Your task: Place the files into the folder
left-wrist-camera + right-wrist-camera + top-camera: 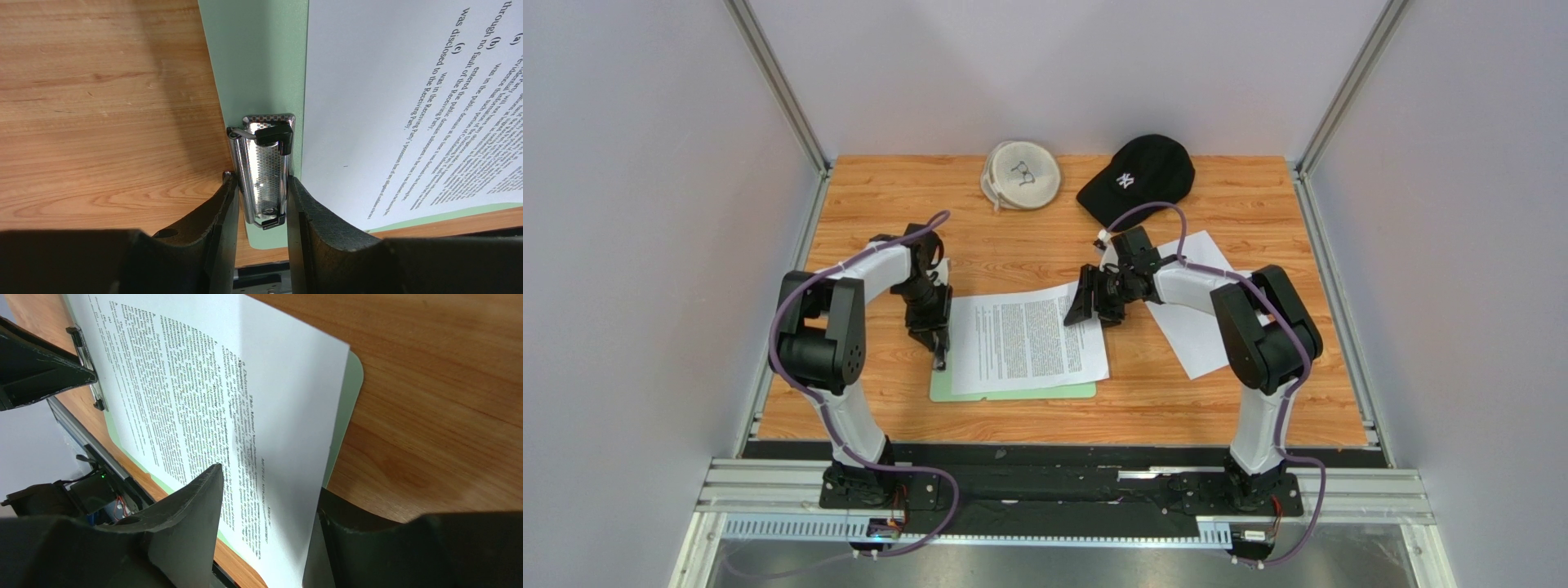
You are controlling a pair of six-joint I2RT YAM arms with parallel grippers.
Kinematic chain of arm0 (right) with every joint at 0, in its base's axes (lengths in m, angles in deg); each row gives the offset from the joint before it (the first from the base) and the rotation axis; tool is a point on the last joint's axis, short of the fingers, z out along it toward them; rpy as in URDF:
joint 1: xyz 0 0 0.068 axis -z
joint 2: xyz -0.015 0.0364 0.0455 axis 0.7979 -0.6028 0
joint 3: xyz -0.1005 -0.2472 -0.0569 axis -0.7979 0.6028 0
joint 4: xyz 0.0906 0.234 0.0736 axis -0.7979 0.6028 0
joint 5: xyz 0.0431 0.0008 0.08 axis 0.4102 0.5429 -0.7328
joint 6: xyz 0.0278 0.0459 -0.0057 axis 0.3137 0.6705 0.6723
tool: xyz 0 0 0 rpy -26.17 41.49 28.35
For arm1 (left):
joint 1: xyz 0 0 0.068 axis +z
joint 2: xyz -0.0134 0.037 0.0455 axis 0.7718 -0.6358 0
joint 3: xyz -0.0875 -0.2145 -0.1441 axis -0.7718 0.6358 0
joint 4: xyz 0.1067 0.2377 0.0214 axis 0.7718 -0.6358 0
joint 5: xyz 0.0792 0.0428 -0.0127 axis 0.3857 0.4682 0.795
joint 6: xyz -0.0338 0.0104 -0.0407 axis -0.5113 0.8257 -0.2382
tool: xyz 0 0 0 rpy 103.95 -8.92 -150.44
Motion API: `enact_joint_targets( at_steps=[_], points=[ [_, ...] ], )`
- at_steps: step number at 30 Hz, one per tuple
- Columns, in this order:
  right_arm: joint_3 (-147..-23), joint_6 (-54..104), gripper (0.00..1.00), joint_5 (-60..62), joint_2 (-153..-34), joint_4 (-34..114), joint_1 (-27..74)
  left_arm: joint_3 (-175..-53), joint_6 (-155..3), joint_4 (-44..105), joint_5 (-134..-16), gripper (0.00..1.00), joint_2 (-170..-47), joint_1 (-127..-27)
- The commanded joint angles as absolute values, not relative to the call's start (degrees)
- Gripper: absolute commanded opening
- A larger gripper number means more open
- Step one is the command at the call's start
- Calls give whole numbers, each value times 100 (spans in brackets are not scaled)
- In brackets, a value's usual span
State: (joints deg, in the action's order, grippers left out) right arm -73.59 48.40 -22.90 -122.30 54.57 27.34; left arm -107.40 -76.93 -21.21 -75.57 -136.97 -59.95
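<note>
The left tool (261, 179) is clamped on the small silver-black metal clip (265, 165) of the flat mint-green rectangular folder (1014, 393). The folder lies on the wooden surface (891, 196), mostly hidden under a white printed paper sheet (1026, 339). The right tool (269, 484) has its fingers apart astride that sheet's opposite end. The right arm partly covers a second white sheet (1195, 341).

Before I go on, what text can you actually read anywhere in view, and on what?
"through", "(b)", "was disclosed": on the printed sheet lying on the folder.
White "NY" emblem: on the black cap.
Rest of the sheet's print: mostly too small or blurred to read.
</note>
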Motion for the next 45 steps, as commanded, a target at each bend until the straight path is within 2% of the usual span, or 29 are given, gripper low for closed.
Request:
enact_joint_targets(
  at_steps=[1, 8, 10, 11, 12, 13, 18, 19, 26, 29, 34, 39, 42, 45],
  points=[
    [-7482, 4475, 51, -1883, -12109, 5909, 2814, -10818, -7942, -1981, -7910, 3, -13821, -6080],
    [-7499, 4246, 54, -1716, -12038, 6112, 2832, -10906, -8109, -1990, -7840, 1, -13847, -6220],
    [-7569, 4290, 47, -1839, -12073, 6164, 2832, -10914, -8179, -2007, -7796, 0, -13856, -6247],
    [-7561, 4308, 39, -1883, -12074, 6147, 2832, -10932, -8197, -2008, -7804, 1, -13856, -6273],
    [-7526, 4343, 37, -1936, -12065, 6086, 2823, -10932, -8249, -2008, -7726, 1, -13830, -6291],
    [-7517, 4369, 36, -1901, -12047, 6077, 2823, -10923, -8276, -1999, -7664, 4, -13804, -6317],
    [-7526, 4396, 14, -1910, -12161, 6042, 2876, -10950, -8312, -2016, -7348, 18, -13777, -6449],
    [-7508, 4396, 13, -1910, -12179, 6041, 2884, -10950, -8329, -2034, -7304, 22, -13777, -6493],
    [-7368, 4457, 5, -2155, -12232, 5840, 3078, -10976, -8241, -2104, -6943, 35, -13821, -6713],
    [-7350, 4492, 1, -2244, -12249, 5778, 3122, -10976, -8232, -2095, -6943, 43, -13838, -6730],
    [-7332, 4492, 0, -2305, -12276, 5743, 3113, -10967, -8215, -2104, -6960, 51, -13839, -6774],
    [-7271, 4519, 0, -2331, -12267, 5725, 3113, -10994, -8215, -2131, -6821, 54, -13847, -6853],
    [-7245, 4527, 0, -2340, -12223, 5699, 3113, -11020, -8206, -2157, -6811, 53, -13979, -6871],
    [-7209, 4492, 0, -2297, -12170, 5707, 3104, -11073, -8206, -2174, -6706, 44, -14032, -6889]
  ],
)
